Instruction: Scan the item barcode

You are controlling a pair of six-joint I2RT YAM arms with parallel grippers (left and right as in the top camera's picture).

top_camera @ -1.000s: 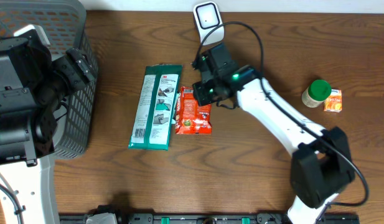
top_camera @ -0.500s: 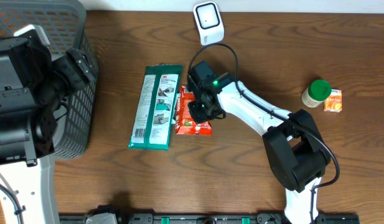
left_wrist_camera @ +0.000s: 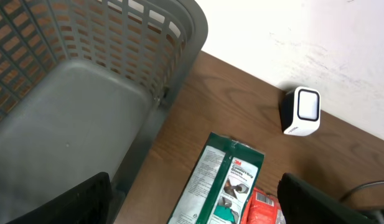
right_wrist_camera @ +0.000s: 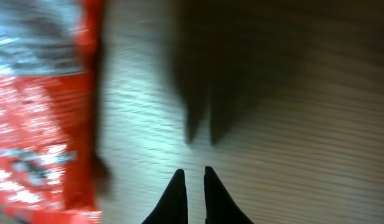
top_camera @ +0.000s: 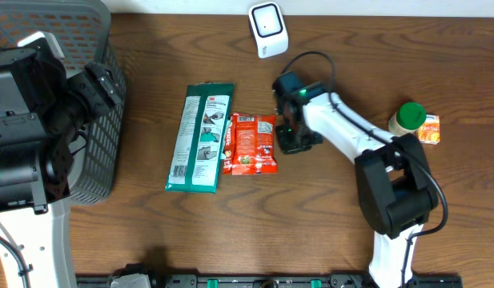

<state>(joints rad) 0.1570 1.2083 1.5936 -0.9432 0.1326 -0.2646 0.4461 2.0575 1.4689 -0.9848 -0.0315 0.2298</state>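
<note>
A red snack packet (top_camera: 248,144) lies flat on the table beside a long green-and-white glove pack (top_camera: 200,138). The white barcode scanner (top_camera: 267,30) stands at the table's back edge. My right gripper (top_camera: 289,141) is low over bare wood just right of the red packet. In the right wrist view its fingertips (right_wrist_camera: 177,177) are nearly touching with nothing between them, so the right gripper (right_wrist_camera: 192,174) is shut. The red packet (right_wrist_camera: 42,106) is blurred at the left. My left gripper (left_wrist_camera: 198,211) hangs open high above the grey mesh basket, with the scanner (left_wrist_camera: 302,112) beyond.
A grey mesh basket (top_camera: 98,120) fills the left side under the left arm. A green-lidded jar (top_camera: 407,120) and a small orange box (top_camera: 427,130) stand at the right. Bare wood lies in front of the packets.
My right gripper was over the red packet and has swung right onto bare table, its jaws now shut. The packet now shows whole. The left arm has not moved.
</note>
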